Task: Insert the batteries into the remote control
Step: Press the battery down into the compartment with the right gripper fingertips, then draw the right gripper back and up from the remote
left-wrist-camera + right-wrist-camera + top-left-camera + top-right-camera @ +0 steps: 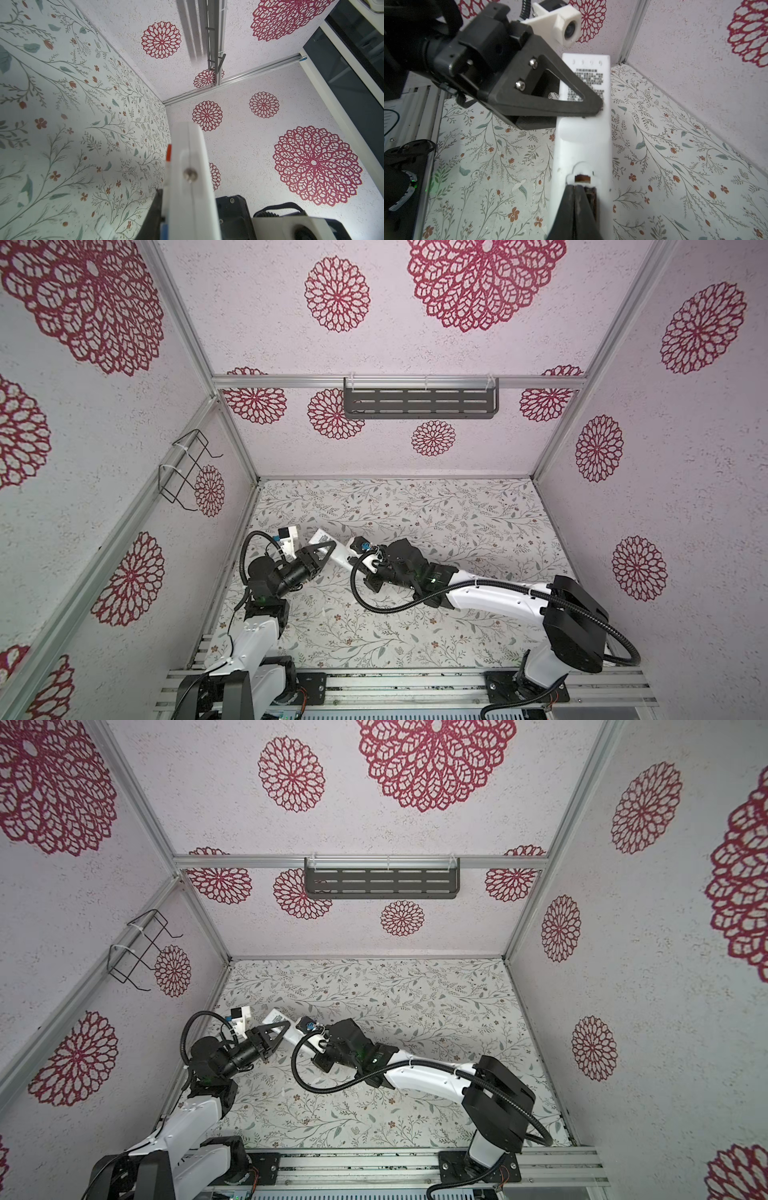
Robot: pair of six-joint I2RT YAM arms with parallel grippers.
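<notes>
Remote control [583, 141] faces back-up between both claws, held off the bench [675, 166]. Nearest, the right claw [574, 187] is closed with nothing between its tips, which reach into the open battery bay [581, 178]. Just beside the tips sits a dark, coppery shape, probably a battery [591, 196], though I cannot be sure, and a second is not visible. Farther along, the left claw [593, 109] clamps the white body, with the printed label [588, 81] just beyond it. Pushing down here could lever the remote in that single grip — or a half-seated battery could spring out.
</notes>
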